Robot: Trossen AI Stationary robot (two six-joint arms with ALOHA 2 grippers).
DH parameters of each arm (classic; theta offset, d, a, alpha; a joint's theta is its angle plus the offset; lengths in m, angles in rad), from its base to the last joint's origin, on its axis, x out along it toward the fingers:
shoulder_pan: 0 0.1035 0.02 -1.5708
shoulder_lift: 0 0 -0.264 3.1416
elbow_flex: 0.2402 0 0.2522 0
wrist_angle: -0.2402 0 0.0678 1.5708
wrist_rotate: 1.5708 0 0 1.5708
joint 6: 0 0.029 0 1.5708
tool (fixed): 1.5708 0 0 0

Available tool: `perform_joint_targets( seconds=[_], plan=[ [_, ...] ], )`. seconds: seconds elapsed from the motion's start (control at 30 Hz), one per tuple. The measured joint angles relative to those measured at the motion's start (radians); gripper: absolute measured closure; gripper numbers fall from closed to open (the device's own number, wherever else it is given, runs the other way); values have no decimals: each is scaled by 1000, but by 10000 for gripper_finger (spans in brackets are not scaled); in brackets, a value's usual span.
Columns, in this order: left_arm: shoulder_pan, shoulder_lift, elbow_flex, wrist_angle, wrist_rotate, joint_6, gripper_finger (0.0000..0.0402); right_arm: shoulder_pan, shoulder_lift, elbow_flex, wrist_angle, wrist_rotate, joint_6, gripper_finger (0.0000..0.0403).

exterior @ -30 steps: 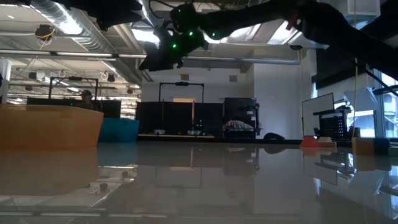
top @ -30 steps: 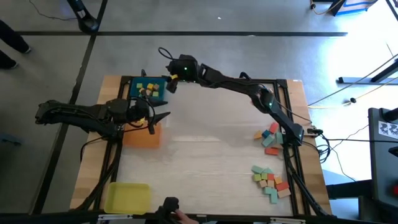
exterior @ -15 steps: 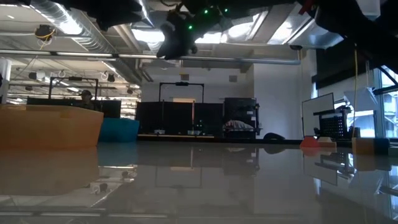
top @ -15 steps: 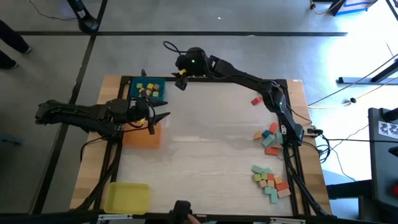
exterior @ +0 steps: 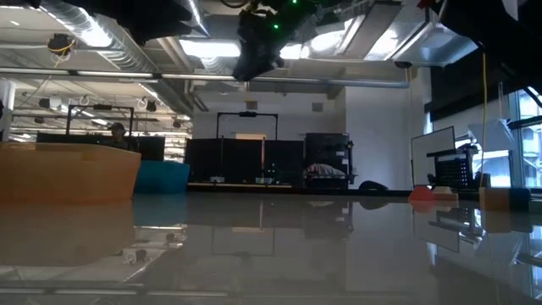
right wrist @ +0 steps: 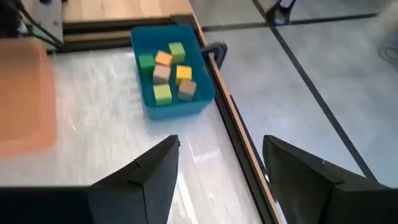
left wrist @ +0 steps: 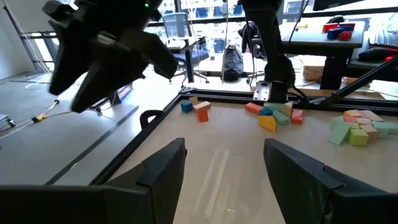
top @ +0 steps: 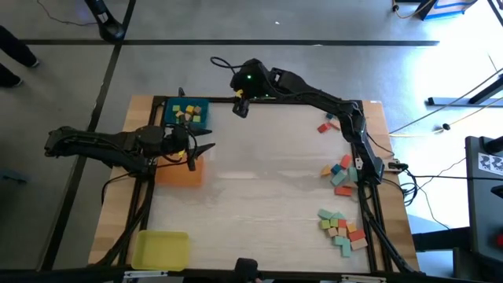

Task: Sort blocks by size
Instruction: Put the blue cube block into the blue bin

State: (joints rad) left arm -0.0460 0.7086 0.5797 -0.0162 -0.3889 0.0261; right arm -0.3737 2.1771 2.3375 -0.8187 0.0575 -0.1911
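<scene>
so the right gripper (top: pixel 241 108), fingers apart and empty, has swung away from the blue tray (top: pixel 167 108) with its small blocks (right wrist: pixel 169 74), probably heading for the loose blocks (top: pixel 339 174), while the left gripper (top: pixel 206 149) hangs open over the orange tray (top: pixel 179 174).

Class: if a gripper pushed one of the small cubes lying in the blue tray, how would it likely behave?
The cubes look rigid and flat-faced, so one would probably slide, not roll. The blue tray has raised walls, likely stopping it. Neighbouring cubes sit close, so they may get nudged too.
</scene>
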Motion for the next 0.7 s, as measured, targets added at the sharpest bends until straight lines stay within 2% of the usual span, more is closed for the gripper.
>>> perform_joint_targets(
  seconds=[0.27,0.4,0.57,0.7],
  plan=[
    [0,0,0,-6,0,-4,196,0,-27,-6,-95,6,-5,173],
    [0,1,0,-15,0,-7,196,0,-68,-63,-116,4,-5,173],
    [0,0,0,-18,0,-6,196,0,-179,-214,-66,19,5,173],
    [0,1,0,-19,0,-4,196,0,-314,-424,45,31,26,173]
  ],
)
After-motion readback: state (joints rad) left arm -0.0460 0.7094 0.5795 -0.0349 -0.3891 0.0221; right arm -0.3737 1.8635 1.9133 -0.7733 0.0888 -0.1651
